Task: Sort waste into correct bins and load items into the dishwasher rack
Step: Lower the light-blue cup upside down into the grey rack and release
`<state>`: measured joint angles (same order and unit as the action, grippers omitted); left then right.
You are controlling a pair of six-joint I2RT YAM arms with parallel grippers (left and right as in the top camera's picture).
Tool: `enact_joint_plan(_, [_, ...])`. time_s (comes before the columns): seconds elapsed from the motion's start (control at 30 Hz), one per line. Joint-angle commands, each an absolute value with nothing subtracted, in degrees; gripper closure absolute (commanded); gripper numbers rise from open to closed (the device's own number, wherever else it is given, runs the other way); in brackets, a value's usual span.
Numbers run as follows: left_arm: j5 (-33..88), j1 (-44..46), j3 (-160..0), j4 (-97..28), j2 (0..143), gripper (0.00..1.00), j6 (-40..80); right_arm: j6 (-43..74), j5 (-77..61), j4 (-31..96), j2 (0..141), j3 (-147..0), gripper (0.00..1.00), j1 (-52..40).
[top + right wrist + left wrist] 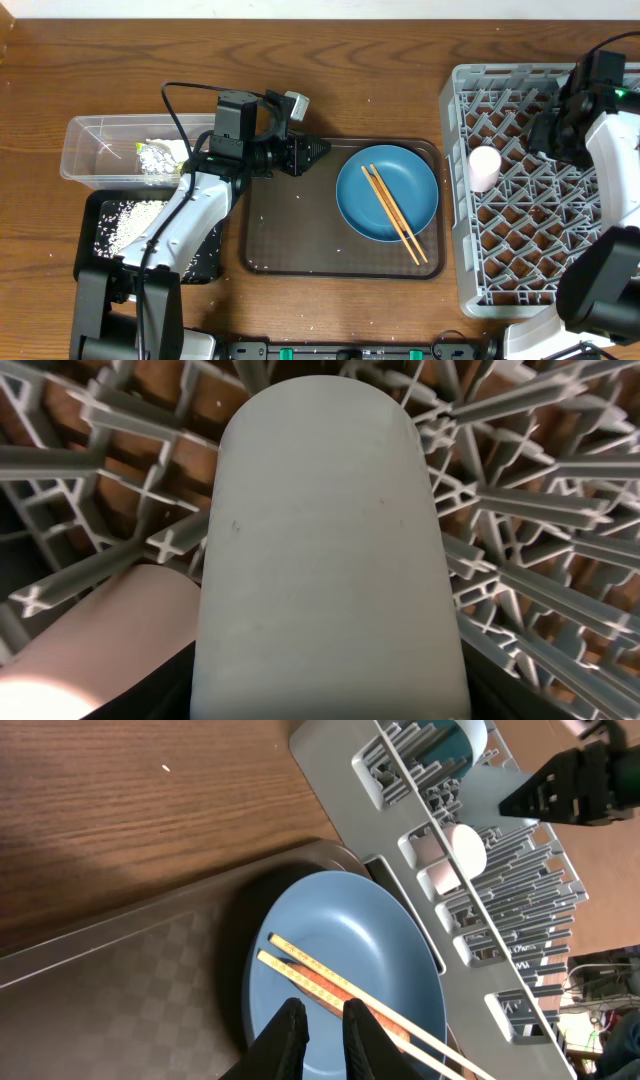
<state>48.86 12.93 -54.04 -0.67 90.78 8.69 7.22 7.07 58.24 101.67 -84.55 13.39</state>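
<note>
A blue plate (387, 192) with two chopsticks (395, 212) across it lies on the brown tray (290, 235). My left gripper (318, 149) hovers over the tray's left part, just left of the plate, with its fingers nearly together and empty. In the left wrist view the fingertips (320, 1020) sit at the plate's (350, 955) near rim, by the chopsticks (330, 982). My right gripper (556, 128) is over the grey dishwasher rack (540, 260). It is shut on a grey cup (325, 550) that fills the right wrist view. A pink cup (484, 167) stands in the rack and also shows in the right wrist view (95, 635).
A clear plastic bin (100, 140) at the left holds a crumpled foil wrapper (157, 156). A black bin (95, 262) in front of it holds white crumbs. The left arm lies over both bins. The rack (400, 860) shows in the left wrist view with a teal cup (462, 738).
</note>
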Motion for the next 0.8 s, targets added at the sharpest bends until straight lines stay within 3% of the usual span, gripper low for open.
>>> enact_joint_plan(0.0, [48.31, 12.99, -53.82, -0.64, 91.0, 0.83, 7.55, 8.12, 6.83, 58.17, 101.91, -84.2, 0.69, 14.66])
enact_joint_plan(0.03, [48.31, 12.99, -53.82, -0.64, 91.0, 0.83, 7.55, 8.12, 6.83, 58.15, 101.89, -84.23, 0.57, 14.66])
enact_joint_plan(0.07, [48.31, 12.99, -53.84, -0.64, 91.0, 0.77, 7.55, 8.1, 6.83, 58.15, 101.84, -84.27, 0.42, 14.66])
enact_joint_plan(0.17, [48.31, 12.99, -53.84, -0.64, 91.0, 0.74, 7.55, 8.1, 6.83, 58.11, 101.84, -84.4, 0.14, 14.68])
enact_joint_plan(0.2, [48.31, 12.99, -53.84, -0.64, 91.0, 0.74, 7.55, 8.1, 6.85, 58.11, 101.82, -84.51, 0.01, 14.68])
enact_joint_plan(0.4, [48.34, 12.99, -53.84, -0.64, 91.0, 0.74, 7.55, 7.38, 6.83, 60.25, 101.8, -88.01, 0.01, 14.68])
enact_joint_plan(0.77, [48.34, 12.99, -53.84, -0.64, 91.0, 0.74, 7.57, 4.43, -1.72, 77.21, 101.8, -104.09, 0.01, 14.63])
